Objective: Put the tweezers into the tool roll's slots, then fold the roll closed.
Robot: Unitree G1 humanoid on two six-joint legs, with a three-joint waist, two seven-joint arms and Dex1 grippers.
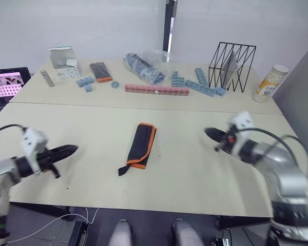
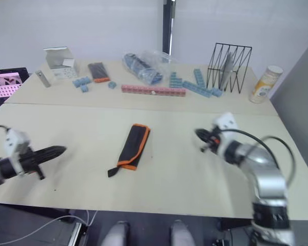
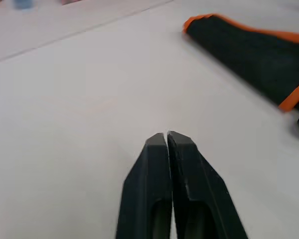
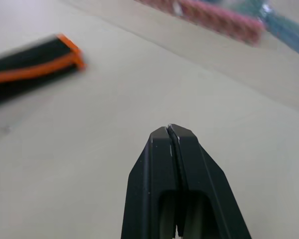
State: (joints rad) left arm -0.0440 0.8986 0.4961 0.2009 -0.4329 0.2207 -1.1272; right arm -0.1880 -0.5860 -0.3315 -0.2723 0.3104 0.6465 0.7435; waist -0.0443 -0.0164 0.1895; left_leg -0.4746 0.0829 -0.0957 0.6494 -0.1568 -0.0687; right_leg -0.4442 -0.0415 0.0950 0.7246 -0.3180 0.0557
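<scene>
Pale beige counter [image 1: 195,174] set against a plain grey wall fills the scene, with a seam running across its middle. On the near half lies the tool roll [image 1: 141,145], black fabric with orange edging, folded shut, its black strap trailing toward the near edge. No tweezers are visible outside it, so they are judged to be tucked inside already and the task close to done.

Both arms hang low over the counter, well apart from the roll on either side. The left gripper [image 1: 66,150] points inward with its two black fingers pressed together and empty. The right gripper [image 1: 213,135] mirrors it, fingers also closed on nothing. Their position suggests neither is acting on the roll now.

Along the far half sit clutter unrelated to the task: a small white box [image 1: 61,61], blue blocks [image 1: 85,82], a pink block strip [image 1: 156,89], a clear plastic bag [image 1: 146,64], a black wire rack [image 1: 232,65] and a yellow canister [image 1: 270,82].
</scene>
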